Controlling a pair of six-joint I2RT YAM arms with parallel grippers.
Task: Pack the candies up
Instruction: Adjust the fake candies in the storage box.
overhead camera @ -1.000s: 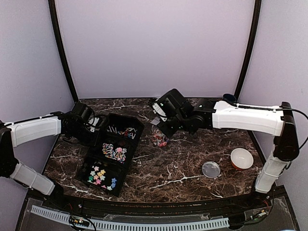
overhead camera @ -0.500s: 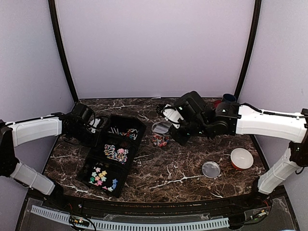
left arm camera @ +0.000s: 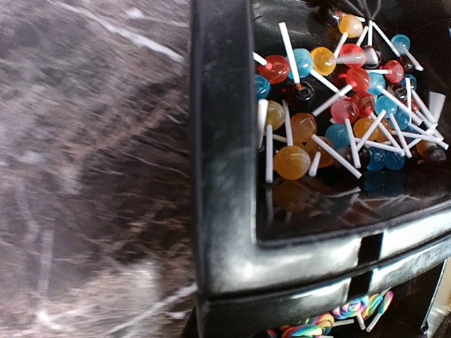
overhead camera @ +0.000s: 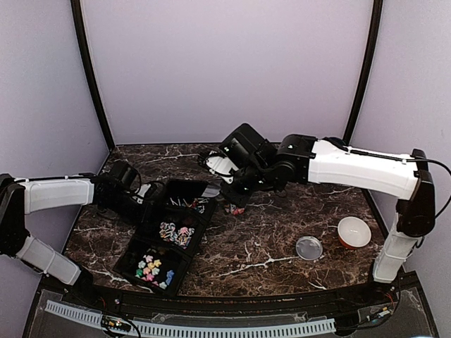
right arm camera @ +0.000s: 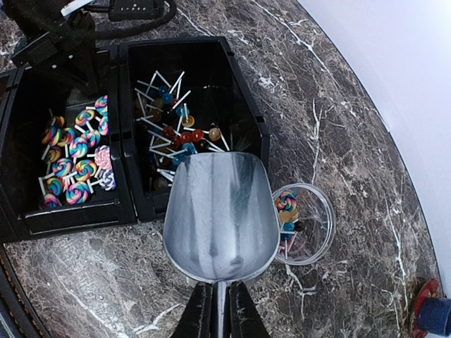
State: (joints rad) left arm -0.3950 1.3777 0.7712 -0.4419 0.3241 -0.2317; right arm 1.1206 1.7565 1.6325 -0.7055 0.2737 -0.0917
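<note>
Risk: black tray [left arm camera: 222, 141], rim pinched in the closed left gripper [overhead camera: 144, 197], may slip; empty scoop [right arm camera: 218, 211], handle clamped in right gripper [right arm camera: 220, 310], could clip the clear jar [right arm camera: 317, 225] just beside the tray, spilling its few candies [right arm camera: 285, 204]; most lie in the tray.

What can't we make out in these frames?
- Jar contents: scoop covers part in right wrist view; right arm overlaps it in top view.
- Star candies: tiny in top view, beyond the right wrist view's left edge.
- Left gripper grip: fingers outside left wrist view, too small from top.
</note>
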